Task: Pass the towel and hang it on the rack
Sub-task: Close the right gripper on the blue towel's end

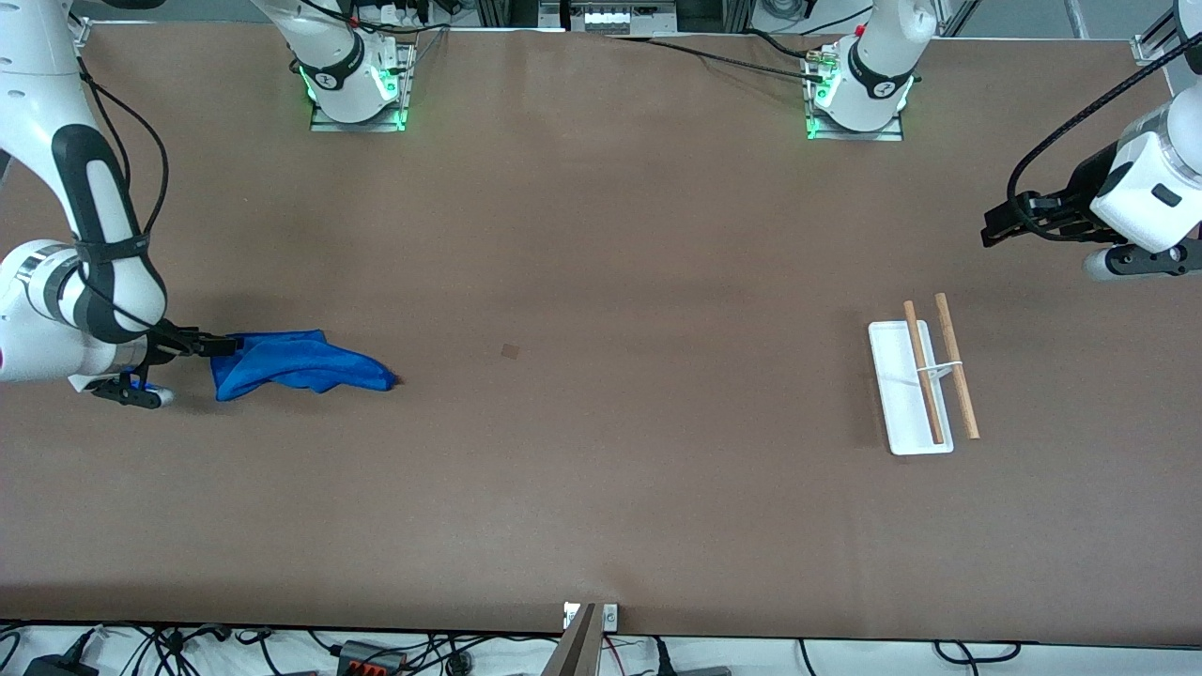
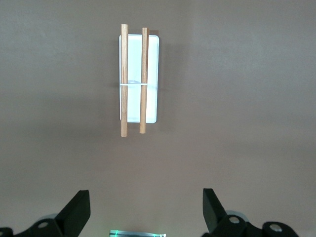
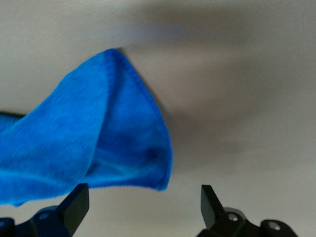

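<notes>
The bright blue towel [image 1: 291, 364] lies crumpled on the brown table at the right arm's end. My right gripper [image 1: 223, 345] is low at the towel's edge. In the right wrist view the towel [image 3: 89, 143] fills the space just ahead of the right gripper [image 3: 143, 203], which is open with the towel's edge and bare table between its fingers. The rack [image 1: 892, 376] stands at the left arm's end, a white base with two wooden rods [image 1: 956, 366]. My left gripper [image 1: 991, 228] hangs open in the air above the table near the rack; the left wrist view shows the rack [image 2: 153, 74] ahead of the left gripper [image 2: 146, 205].
A small dark mark [image 1: 510, 351] sits on the table between towel and rack. The two arm bases [image 1: 357, 94] [image 1: 859, 103] stand along the edge farthest from the front camera. A metal clamp [image 1: 590, 620] and cables line the nearest edge.
</notes>
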Robot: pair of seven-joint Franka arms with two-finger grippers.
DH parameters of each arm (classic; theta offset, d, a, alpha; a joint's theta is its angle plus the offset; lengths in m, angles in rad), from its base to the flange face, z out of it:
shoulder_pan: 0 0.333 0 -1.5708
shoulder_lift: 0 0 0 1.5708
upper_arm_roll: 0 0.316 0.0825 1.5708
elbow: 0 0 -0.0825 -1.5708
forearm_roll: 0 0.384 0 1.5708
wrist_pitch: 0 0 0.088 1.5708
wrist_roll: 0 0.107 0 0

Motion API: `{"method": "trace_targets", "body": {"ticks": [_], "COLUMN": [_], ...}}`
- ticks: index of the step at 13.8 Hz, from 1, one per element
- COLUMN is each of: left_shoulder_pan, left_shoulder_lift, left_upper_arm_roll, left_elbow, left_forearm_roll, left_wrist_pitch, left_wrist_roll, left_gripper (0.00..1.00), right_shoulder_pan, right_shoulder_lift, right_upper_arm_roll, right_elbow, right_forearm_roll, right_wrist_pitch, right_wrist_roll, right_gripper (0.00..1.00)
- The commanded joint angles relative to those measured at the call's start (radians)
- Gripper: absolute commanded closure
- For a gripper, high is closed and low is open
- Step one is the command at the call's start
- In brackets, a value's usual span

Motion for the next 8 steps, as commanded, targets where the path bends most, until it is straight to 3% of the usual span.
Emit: {"method": "trace_targets", "body": {"ticks": [1,4,5,8], "left_shoulder_pan": [0.006,0.006,0.006,0.006], "left_shoulder_lift": [-0.003,-0.003,-0.003,-0.003], "left_upper_arm_roll": [-0.004,-0.004,-0.004,-0.004], "left_elbow": [0.007,0.007,0.007,0.007], "left_forearm_roll": [0.011,0.011,0.011,0.011], "left_wrist_pitch": [-0.012,-0.014,-0.014,-0.014], "left_wrist_roll": [0.013,0.013,0.013,0.013], "left_gripper": [0.00,0.00,0.00,0.00], "right_shoulder_pan": [-0.031,-0.051,-0.055,-0.057], "right_shoulder_lift": [0.036,0.055,0.055,0.055], "right_upper_arm_roll": [0.013,0.013,0.013,0.015], "right_elbow": [0.033,0.033,0.033,0.033], "right_forearm_roll": [0.064,0.094,0.098,0.099], "right_wrist_pitch": [0.004,0.008,0.007,0.005], "right_wrist_roll": [-0.021,-0.024,-0.024,-0.030], "right_gripper": [0.00,0.00,0.05,0.43]}}
